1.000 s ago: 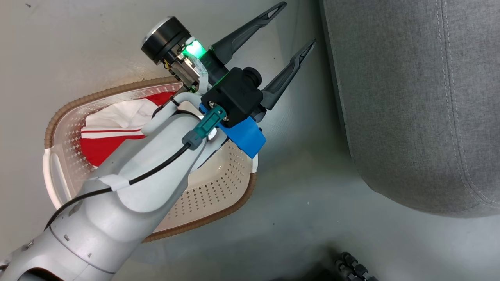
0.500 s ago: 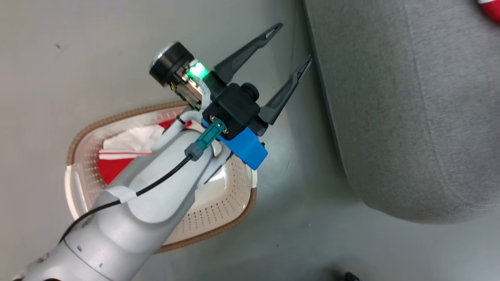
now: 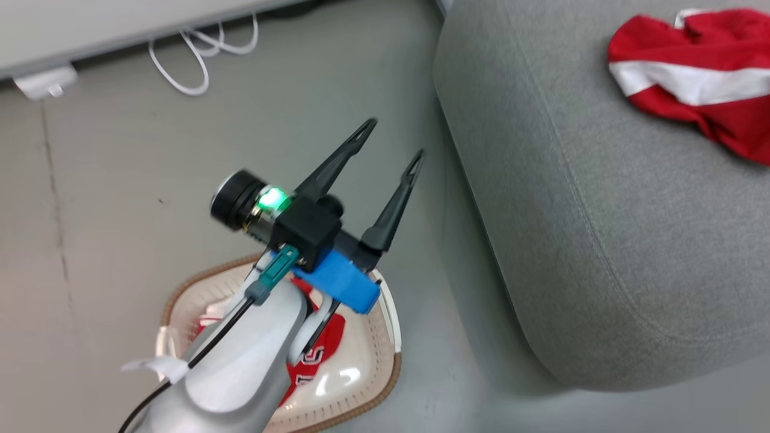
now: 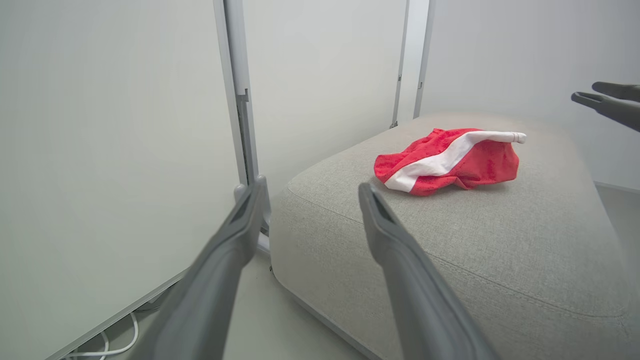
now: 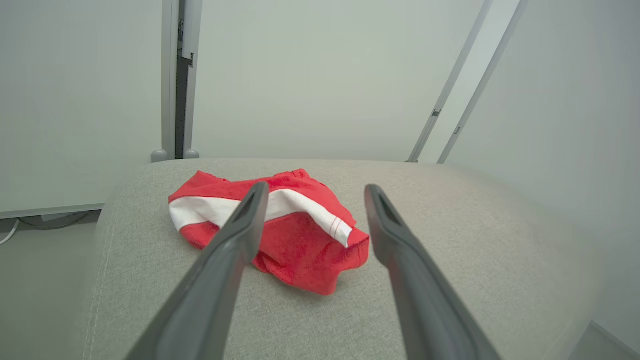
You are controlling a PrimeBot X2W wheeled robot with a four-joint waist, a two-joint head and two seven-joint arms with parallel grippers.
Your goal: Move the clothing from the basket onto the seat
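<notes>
A red white-striped fabric garment [image 5: 305, 250] was seen on the grey upholstered seat [image 5: 475, 260], a second red garment [image 3: 328, 334] in the cream perforated plastic basket [image 3: 385, 343]; the left hand [image 3: 394, 139] and right hand [image 5: 316, 189] were spread, empty.

- White printed characters on the red garment [image 3: 329, 334] lying in the basket [image 3: 394, 368]: half covered, possibly digits, too blurred to read surely

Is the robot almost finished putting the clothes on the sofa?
Halfway. Done: one red garment lies on the seat. In hand: nothing; the left gripper and right gripper are both open and empty. Left: the lettered garment is in the basket and needs carrying over.
</notes>
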